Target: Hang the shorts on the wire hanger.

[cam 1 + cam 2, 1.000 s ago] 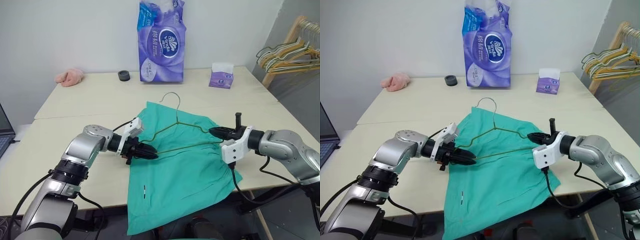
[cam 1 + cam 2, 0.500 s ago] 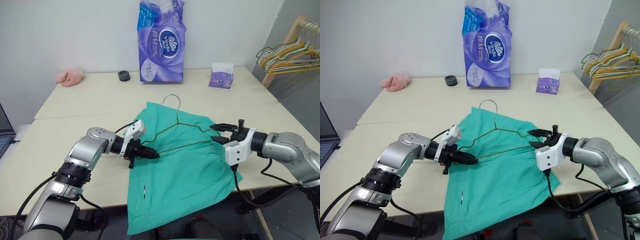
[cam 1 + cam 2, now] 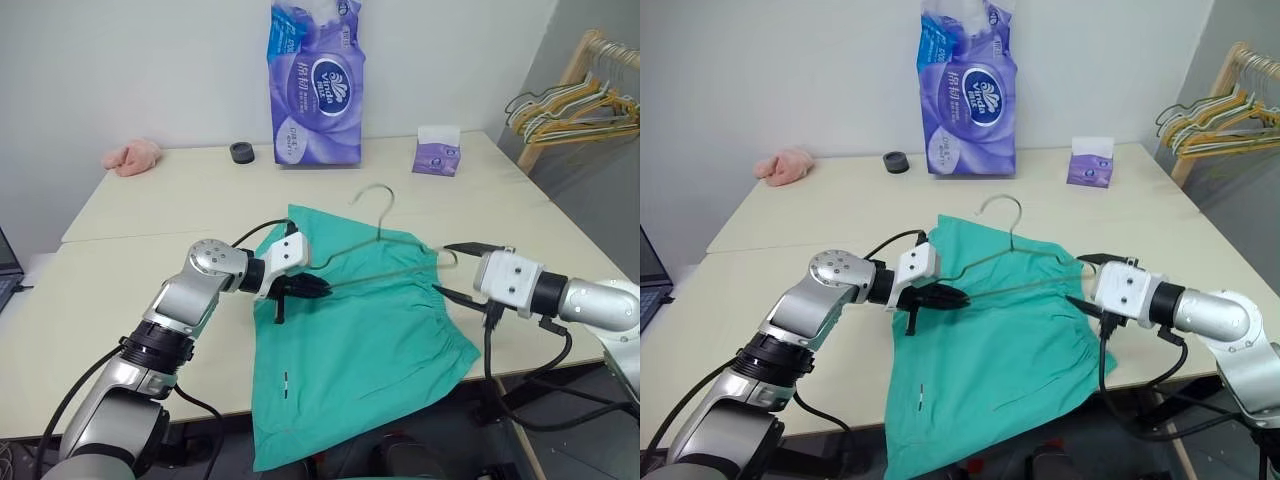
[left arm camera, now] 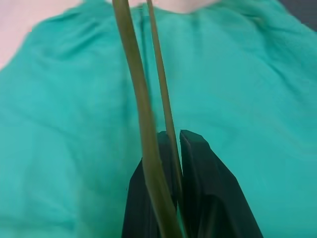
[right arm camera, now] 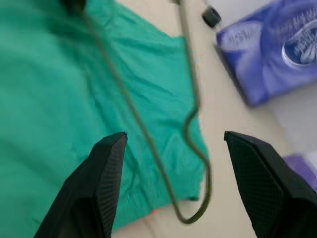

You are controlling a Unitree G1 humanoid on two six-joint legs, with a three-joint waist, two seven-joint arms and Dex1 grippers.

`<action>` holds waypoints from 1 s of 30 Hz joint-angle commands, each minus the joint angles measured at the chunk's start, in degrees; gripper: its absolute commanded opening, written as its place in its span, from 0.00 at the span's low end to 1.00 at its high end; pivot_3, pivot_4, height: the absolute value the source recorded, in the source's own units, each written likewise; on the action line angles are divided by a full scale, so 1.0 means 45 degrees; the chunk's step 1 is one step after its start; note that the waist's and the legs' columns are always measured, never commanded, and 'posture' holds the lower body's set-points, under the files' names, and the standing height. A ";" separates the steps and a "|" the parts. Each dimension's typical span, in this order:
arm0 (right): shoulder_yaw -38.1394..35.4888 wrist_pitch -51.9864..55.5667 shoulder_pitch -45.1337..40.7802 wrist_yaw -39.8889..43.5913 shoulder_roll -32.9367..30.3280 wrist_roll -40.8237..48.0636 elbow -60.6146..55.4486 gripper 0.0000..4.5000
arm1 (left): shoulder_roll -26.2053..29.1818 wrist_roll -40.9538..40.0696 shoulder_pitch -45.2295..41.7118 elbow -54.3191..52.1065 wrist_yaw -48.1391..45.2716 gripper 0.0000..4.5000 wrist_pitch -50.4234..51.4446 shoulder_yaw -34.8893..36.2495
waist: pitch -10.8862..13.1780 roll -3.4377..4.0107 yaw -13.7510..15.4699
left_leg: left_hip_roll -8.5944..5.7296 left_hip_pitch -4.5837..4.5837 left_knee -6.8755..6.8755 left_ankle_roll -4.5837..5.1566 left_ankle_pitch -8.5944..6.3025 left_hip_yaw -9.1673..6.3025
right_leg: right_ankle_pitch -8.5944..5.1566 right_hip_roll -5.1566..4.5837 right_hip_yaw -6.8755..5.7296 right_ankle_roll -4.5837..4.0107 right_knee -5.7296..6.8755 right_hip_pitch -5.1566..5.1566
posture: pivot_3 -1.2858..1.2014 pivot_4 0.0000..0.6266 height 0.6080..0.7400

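Pinching the wire hanger [image 3: 385, 262] above the shorts [image 3: 360, 340], the left tool [image 3: 318, 288] holds; the right tool [image 3: 452, 270] gapes empty, likely needing to grip the hanger's right end next.

A pale cream desk [image 3: 140, 215], made of two tops joined along a seam, carries the scene. The teal-green shorts [image 3: 360, 350] lie spread over its near edge, the lower part hanging past the rim. Well behind the shorts, against the wall, a tall purple pack of tissue rolls [image 3: 315, 85] stands upright. Just left of the pack sits a small dark round object [image 3: 241, 152]; farther left lies a small pink cloth [image 3: 131, 156]. Right of the pack, a small purple tissue box [image 3: 438, 152] rests near the desk's far right corner.
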 commanded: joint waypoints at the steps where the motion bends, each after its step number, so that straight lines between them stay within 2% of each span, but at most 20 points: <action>1: -0.0590 0.3224 -0.0545 0.0710 -0.0774 0.2018 -0.0986 0.74 | 0.0305 0.0077 -0.0097 -0.0568 -0.0631 0.00 -0.0703 -0.0085 | 0.0001 0.0002 0.0034 | 0.0000 -0.0001 0.0000 0.0000 0.0000 -0.0002 | 0.0000 -0.0001 -0.0002 0.0000 -0.0004 0.0000 | 0.45 0.08 1.00; 5: -0.0145 0.4160 -0.0626 0.1284 -0.1649 0.2161 -0.1110 0.74 | 0.0260 0.0173 -0.0066 -0.0728 -0.0742 0.00 -0.0917 -0.0178 | 0.0002 0.0001 0.0131 | -0.0004 -0.0006 0.0002 0.0002 -0.0001 -0.0001 | -0.0002 -0.0008 -0.0012 0.0004 -0.0030 0.0007 | 0.45 0.08 1.00; 8: 0.0535 0.4603 -0.0878 0.1278 -0.1704 0.1964 -0.0902 0.74 | 0.0259 0.0188 -0.0016 -0.0911 -0.0828 0.00 -0.1011 -0.0233 | 0.0003 -0.0001 0.0105 | -0.0003 -0.0007 0.0002 0.0002 -0.0001 0.0003 | -0.0004 -0.0008 -0.0011 0.0009 -0.0033 0.0007 | 0.45 0.07 1.00; 12: 0.1742 0.4139 -0.1252 0.1787 -0.2109 0.1049 -0.0287 0.74 | 0.0319 0.0141 0.0021 -0.1155 -0.0937 0.00 -0.0983 -0.0232 | 0.0001 0.0000 0.0095 | -0.0001 -0.0008 -0.0001 0.0002 -0.0001 0.0004 | -0.0032 -0.0006 -0.0012 0.0056 -0.0031 0.0002 | 0.45 0.06 1.00; 21: 0.3520 0.4546 -0.2976 0.2898 -0.1844 0.0452 0.0783 0.74 | 0.0438 0.0303 0.0073 -0.1318 -0.1272 0.00 -0.1136 -0.0328 | 0.0001 0.0000 0.0079 | -0.0001 -0.0009 -0.0001 0.0002 -0.0001 0.0002 | -0.0015 -0.0007 -0.0013 0.0029 -0.0028 -0.0001 | 0.46 0.06 1.00; 24: 0.3821 0.4784 -0.3195 0.3098 -0.1866 0.0373 0.0818 0.62 | 0.0425 0.0352 0.0119 -0.1344 -0.1250 0.00 -0.1151 -0.0303 | 0.0001 0.0000 0.0085 | -0.0002 -0.0009 0.0000 0.0002 -0.0001 0.0001 | -0.0002 -0.0007 -0.0014 0.0007 -0.0028 -0.0001 | 0.46 0.06 1.00; 30: 0.4140 0.5227 -0.3358 0.3234 -0.1741 0.0287 0.0718 0.17 | 0.0409 0.0351 0.0263 -0.1482 -0.1208 0.00 -0.1111 -0.0297 | 0.0001 0.0000 0.0091 | -0.0001 -0.0009 0.0001 0.0002 -0.0001 -0.0001 | -0.0002 -0.0007 -0.0016 0.0008 -0.0028 -0.0001 | 0.46 0.06 1.00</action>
